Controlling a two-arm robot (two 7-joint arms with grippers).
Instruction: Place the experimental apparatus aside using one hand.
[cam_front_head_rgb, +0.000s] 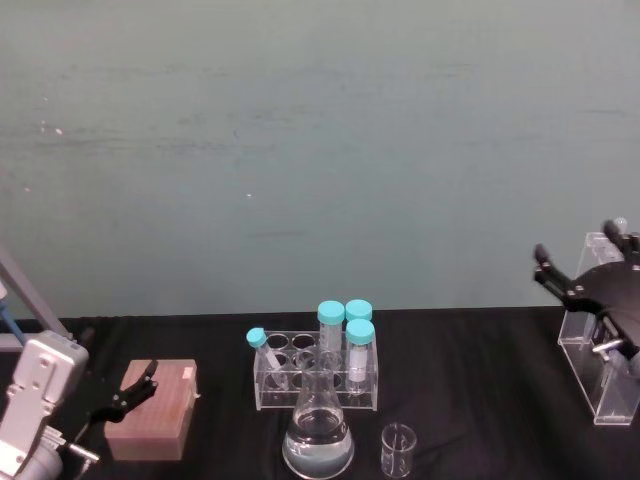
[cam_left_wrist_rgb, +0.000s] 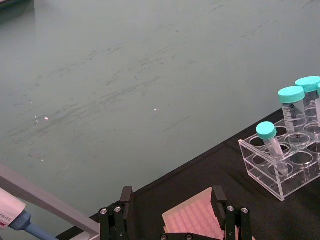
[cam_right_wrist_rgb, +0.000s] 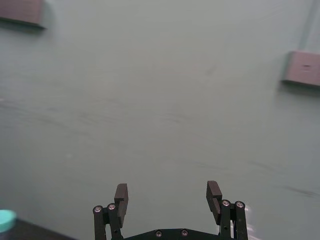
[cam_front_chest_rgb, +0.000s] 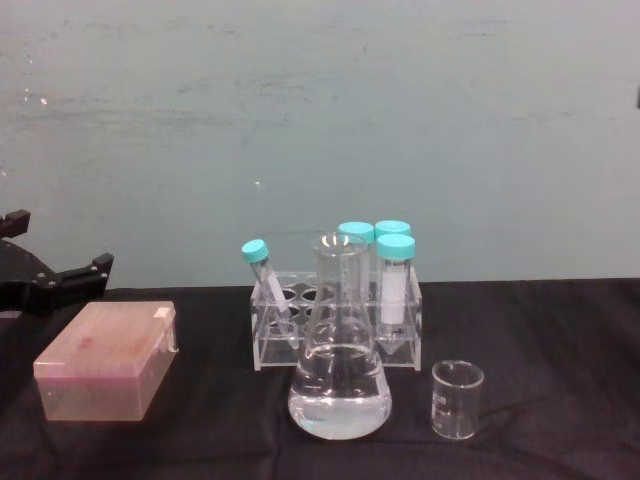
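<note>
the right claw (cam_right_wrist_rgb: 167, 192) hung spread near the stand (cam_front_head_rgb: 605, 392) at the desk's (cam_front_head_rgb: 480, 350) right edge. the left claw (cam_left_wrist_rgb: 172, 195) lay spread beside a box (cam_front_head_rgb: 150, 412).

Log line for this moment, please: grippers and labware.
left gripper open near pink box | right gripper open, empty, by acrylic stand | flask, beaker, tube rack standing ungripped

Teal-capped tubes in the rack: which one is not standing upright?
The lone tube at the rack's left end; it leans, while the other three stand upright together at the right.
</note>
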